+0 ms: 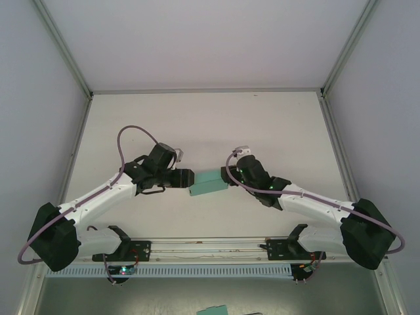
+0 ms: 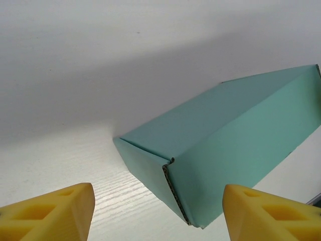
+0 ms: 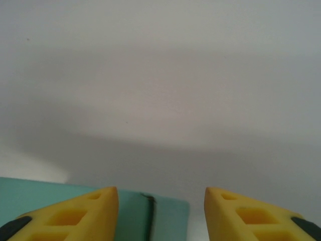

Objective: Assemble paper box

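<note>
Paper box: the paper box [image 1: 209, 182] sits at the middle of the top view, a small teal-green rectangular block folded shut, lying lengthwise between the two gripper tips.
Box up close: in the left wrist view the paper box [image 2: 235, 145] runs from lower centre up to the right edge. We see its long top face, one long side and a closed end panel, with a raw card edge along the near corner.
Left gripper: the left gripper [image 1: 187, 178] reaches in from the left of the top view to the box's left end. In its own camera the left gripper [image 2: 158, 213] has its jaws spread wide, with yellow fingertips [image 2: 55, 211] in the two lower corners. The box's near corner lies in the gap between them and touches neither pad, so nothing is held.
Right gripper: the right gripper [image 1: 231, 174] meets the box's right end in the top view. From its wrist camera the right gripper [image 3: 158, 198] has its jaws parted, with the paper box [image 3: 45, 201] at lower left under the left-hand fingertip [image 3: 100, 206]. A dark slit marks the card beside the box's edge in the gap, and we cannot tell whether a finger touches the card.
Table: the white table [image 1: 197, 125] lies under both arms. We cannot tell whether the box lies flat on it.
Bottom edge: a small teal piece [image 1: 211, 310] lies at the bottom of the top view, well apart from the box.
</note>
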Motion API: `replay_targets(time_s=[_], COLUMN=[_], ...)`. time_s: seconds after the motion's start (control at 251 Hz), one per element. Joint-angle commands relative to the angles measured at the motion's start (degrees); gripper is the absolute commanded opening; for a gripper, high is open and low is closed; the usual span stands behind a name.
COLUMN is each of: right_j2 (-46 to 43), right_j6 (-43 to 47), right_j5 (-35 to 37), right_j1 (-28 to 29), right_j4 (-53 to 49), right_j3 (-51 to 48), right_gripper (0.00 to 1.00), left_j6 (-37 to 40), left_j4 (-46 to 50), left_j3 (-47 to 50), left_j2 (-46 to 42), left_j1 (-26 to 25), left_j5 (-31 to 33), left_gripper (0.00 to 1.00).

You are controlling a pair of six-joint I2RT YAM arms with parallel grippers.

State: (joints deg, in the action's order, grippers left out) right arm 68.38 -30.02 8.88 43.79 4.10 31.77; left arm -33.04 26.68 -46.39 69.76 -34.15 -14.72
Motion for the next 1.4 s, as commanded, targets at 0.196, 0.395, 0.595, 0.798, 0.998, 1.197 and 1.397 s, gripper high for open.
replay_targets(time_s=[0.196,0.395,0.595,0.798,0.998,1.197,1.397], right_j2=[1.9,1.4,-3.1,-5.9,3.4,20.5,35.0], right_j6=[-6.2,-7.1,-1.7,11.6,53.9,77.6,79.3], right_j5=[-5.4,-8.1,-8.6,-19.0,-37.9,-26.9,-20.9], right_j1=[-2.0,-2.0,-3.0,-5.3,-2.7,0.9,1.9], right_j4=[4.9,7.7,0.3,-0.3,-27.6,-53.9,-65.4], right_j3=[-8.5,-10.6,-0.3,9.2,26.3,45.2,56.3], right_gripper=[0.39,0.39,0.58,0.9,0.98,0.99,0.91], left_j6=[-3.0,-3.9,0.5,0.4,-3.4,-5.0,-7.7], left_j4=[-3.4,-4.2,4.2,10.4,13.7,11.0,9.4], left_j3=[5.9,8.3,-0.8,-7.1,-4.0,3.4,8.5], left_j2=[2.5,1.5,-5.2,-12.5,-13.0,-16.3,-20.3], left_j1=[-0.3,-0.4,-0.3,1.0,11.1,16.2,16.7], left_j5=[0.4,1.0,9.0,25.2,29.4,25.5,24.7], left_gripper=[0.51,0.46,0.8,1.0,1.0,1.0,1.0])
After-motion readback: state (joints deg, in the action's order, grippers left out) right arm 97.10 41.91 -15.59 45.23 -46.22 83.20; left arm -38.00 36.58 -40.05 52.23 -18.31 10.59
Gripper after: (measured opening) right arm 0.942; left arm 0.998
